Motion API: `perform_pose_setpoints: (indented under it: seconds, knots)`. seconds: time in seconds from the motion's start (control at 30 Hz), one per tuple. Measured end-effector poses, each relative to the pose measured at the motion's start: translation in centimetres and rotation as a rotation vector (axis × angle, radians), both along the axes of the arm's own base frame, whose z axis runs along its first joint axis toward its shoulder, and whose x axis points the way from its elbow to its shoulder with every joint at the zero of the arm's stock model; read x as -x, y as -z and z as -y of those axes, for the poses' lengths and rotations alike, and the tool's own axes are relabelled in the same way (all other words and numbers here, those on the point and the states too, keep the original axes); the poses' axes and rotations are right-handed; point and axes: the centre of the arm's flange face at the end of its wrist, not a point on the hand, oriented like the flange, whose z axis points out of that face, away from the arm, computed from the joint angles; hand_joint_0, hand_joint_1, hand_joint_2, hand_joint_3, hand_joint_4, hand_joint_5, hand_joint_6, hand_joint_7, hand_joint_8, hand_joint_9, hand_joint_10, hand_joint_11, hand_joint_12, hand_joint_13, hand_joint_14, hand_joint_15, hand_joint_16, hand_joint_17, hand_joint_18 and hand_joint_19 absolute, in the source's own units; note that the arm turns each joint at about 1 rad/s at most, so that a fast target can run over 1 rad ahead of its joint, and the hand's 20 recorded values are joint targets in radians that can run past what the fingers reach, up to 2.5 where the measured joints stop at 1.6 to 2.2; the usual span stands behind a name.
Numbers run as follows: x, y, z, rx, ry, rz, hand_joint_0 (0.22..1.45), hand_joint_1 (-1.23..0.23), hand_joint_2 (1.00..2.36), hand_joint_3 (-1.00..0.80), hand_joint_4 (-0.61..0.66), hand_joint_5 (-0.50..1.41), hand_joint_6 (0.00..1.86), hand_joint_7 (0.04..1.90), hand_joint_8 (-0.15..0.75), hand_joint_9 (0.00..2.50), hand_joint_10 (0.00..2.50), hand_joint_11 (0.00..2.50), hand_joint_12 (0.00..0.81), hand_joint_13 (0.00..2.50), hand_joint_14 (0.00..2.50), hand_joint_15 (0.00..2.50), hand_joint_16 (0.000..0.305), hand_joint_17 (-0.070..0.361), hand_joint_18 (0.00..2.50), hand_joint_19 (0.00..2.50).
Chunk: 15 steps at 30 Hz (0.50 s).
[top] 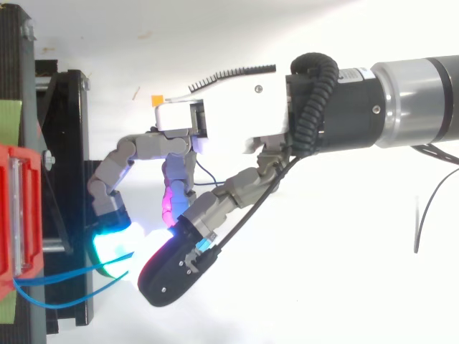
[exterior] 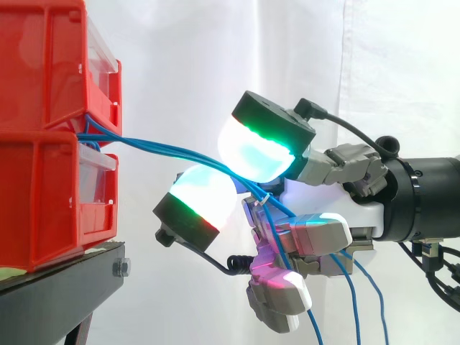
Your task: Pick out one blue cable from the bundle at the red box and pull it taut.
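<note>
hand (top: 229, 115) pinches blue cables (exterior: 165, 149) near red bins (exterior: 43, 129)

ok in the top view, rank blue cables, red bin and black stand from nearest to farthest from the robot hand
1. blue cables, held in the robot hand itself.
2. black stand, just left of the hand.
3. red bin, further left, at the view's left edge.

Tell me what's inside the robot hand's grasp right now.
Several blue cables from the red bins run between the robot hand's glowing pads and hang out below. How many are actually pinched is covered by the pads.
</note>
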Motion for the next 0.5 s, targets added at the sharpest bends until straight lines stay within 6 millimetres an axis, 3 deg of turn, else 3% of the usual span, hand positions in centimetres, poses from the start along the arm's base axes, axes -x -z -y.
perform_pose_setpoints:
  seconds: [0.17,0.3,0.37,0.43,0.5]
  knots:
    - [0.0,-0.01,0.0,0.0,-0.001,-0.001,0.64,-0.78,1.02,-0.25,0.01,-0.1,0.9,1.01,0.33,1.5,0.03,0.86,0.416,1.28,0.03,0.72,0.053,0.119,1.0,0.81]
    - [0.0,-0.01,-0.01,0.0,0.0,-0.001,0.7,-0.9,1.02,-0.26,-0.01,-0.11,0.91,1.03,0.321,1.48,0.03,0.86,0.408,1.27,0.03,0.71,0.052,0.118,0.98,0.78]
    - [0.0,-0.02,-0.03,0.0,-0.001,-0.001,0.74,-0.91,1.01,-0.33,-0.05,-0.11,0.92,1.04,0.319,1.47,0.03,0.86,0.403,1.26,0.03,0.72,0.053,0.118,0.97,0.78]
    - [-0.02,-0.03,-0.04,0.0,-0.001,0.0,0.8,-0.89,1.0,-0.5,-0.17,-0.12,0.93,1.05,0.295,1.45,0.03,0.87,0.392,1.25,0.03,0.71,0.05,0.113,0.94,0.77]
    - [-0.02,-0.03,-0.07,0.0,-0.001,0.001,0.82,-0.89,1.0,-0.5,-0.24,-0.12,0.94,1.07,0.287,1.45,0.03,0.87,0.384,1.24,0.03,0.72,0.049,0.11,0.92,0.76]
